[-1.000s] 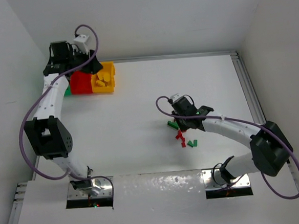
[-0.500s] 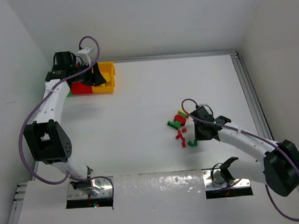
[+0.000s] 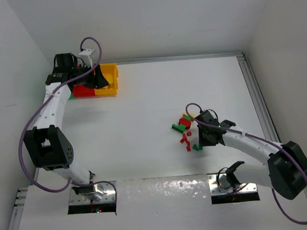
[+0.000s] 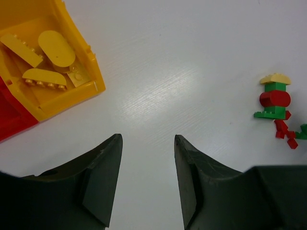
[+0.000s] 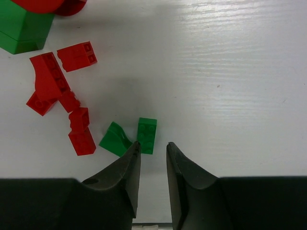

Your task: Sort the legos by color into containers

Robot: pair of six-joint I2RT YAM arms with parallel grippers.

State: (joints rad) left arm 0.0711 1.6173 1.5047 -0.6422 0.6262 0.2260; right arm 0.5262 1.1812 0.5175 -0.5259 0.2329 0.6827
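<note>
since a second ago the right arm [image 3: 245,140] has pulled back from above the loose legos [image 3: 186,133] to their near-right side, and the left arm [image 3: 50,109] has moved a little lower and nearer from over the containers [image 3: 109,81]; in the last half second almost nothing changed. the right gripper [image 5: 152,143] is partly open and holds nothing. its tips are low over the table [image 5: 230,72], one finger just beside a small green brick [image 5: 147,135], with red bricks [image 5: 57,84] near it. the left gripper [image 4: 147,139] stands open and empty above bare table, next to the yellow bin [image 4: 67,98], which has yellow pieces [image 4: 56,48] inside. the red bin [image 4: 9,120] joins it; the green bin is, i think, hidden under the arm.
</note>
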